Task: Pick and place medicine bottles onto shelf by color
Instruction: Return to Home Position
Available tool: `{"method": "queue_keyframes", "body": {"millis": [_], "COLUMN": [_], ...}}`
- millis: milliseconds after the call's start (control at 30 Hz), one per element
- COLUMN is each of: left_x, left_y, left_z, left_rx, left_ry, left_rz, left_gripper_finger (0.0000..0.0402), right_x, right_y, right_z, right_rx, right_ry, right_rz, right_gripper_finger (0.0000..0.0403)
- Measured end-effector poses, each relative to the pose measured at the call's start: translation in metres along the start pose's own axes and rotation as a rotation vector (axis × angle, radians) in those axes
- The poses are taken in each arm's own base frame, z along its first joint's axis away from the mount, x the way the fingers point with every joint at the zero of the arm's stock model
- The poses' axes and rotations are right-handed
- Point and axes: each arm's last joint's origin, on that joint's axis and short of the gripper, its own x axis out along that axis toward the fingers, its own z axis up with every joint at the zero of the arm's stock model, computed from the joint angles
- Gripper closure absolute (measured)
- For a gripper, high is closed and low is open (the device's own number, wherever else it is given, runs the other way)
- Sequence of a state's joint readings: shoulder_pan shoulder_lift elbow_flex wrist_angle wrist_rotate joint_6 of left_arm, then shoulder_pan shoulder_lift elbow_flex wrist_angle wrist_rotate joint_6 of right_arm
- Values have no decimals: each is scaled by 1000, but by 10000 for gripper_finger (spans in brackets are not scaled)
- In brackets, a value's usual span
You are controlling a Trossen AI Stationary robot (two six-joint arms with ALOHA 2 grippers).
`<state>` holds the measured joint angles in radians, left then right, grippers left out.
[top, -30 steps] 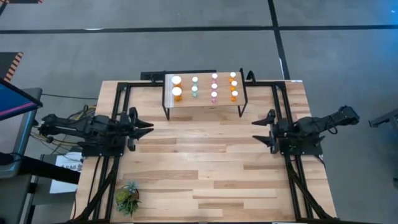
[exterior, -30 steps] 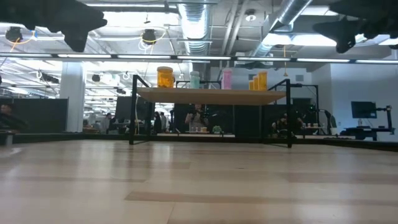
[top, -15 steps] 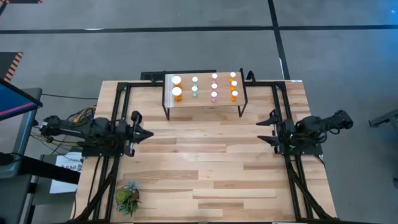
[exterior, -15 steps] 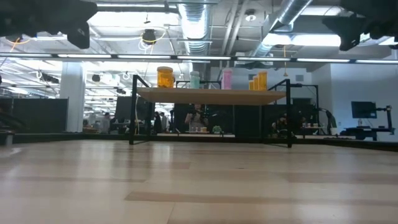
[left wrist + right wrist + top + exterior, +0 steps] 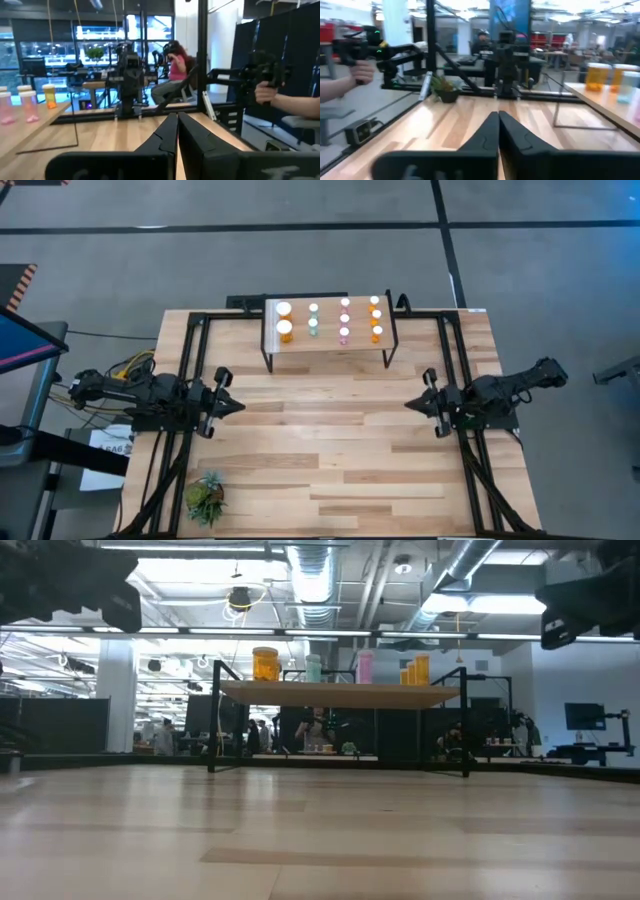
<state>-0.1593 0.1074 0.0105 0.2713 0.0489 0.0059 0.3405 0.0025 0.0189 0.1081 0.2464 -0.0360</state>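
Note:
The shelf stands at the table's far edge on thin black legs. On it stand the medicine bottles with white caps: wide orange ones at its left end, then teal, pink and small orange ones. The low view shows them upright in a row on the shelf. My left gripper hovers at the table's left side, shut and holding nothing. My right gripper hovers at the right side, also shut with nothing between its fingers. Both point toward the table's middle.
A small green spiky plant sits near the front left corner. Black frame rails run along both table sides. The wide middle of the tabletop lies between the arms. Beyond the table, a person's hand holds a dark device.
My right gripper has shut its wide-open fingers on nothing and drifted a little toward the near edge. My left gripper has also shifted slightly toward the near edge. The bottles and shelf have stayed put.

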Motion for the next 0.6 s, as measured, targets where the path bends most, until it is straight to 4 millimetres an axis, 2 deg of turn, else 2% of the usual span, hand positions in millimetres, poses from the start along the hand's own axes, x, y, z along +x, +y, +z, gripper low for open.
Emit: {"method": "queue_keyframes", "body": {"millis": [100, 300, 500, 600], "left_x": [0, 0, 0, 0], "left_y": [-1, -1, -1, -2], "left_z": [0, -1, 0, 1], "left_rx": [2, 9, -2, -4], "left_ry": [-6, 3, -2, -22], "left_rz": [-23, -34, -37, -58], "left_gripper_finger": [401, 401, 401, 401], "right_x": [0, 0, 0, 1], "right_y": [1, 1, -3, -3], "right_z": [-4, -4, -7, -8], "right_rx": [-16, -14, 47, 11], "right_ry": [9, 17, 40, 54], "right_rz": [30, 22, -112, -121], "right_gripper_finger": [395, 377, 386, 388]}}
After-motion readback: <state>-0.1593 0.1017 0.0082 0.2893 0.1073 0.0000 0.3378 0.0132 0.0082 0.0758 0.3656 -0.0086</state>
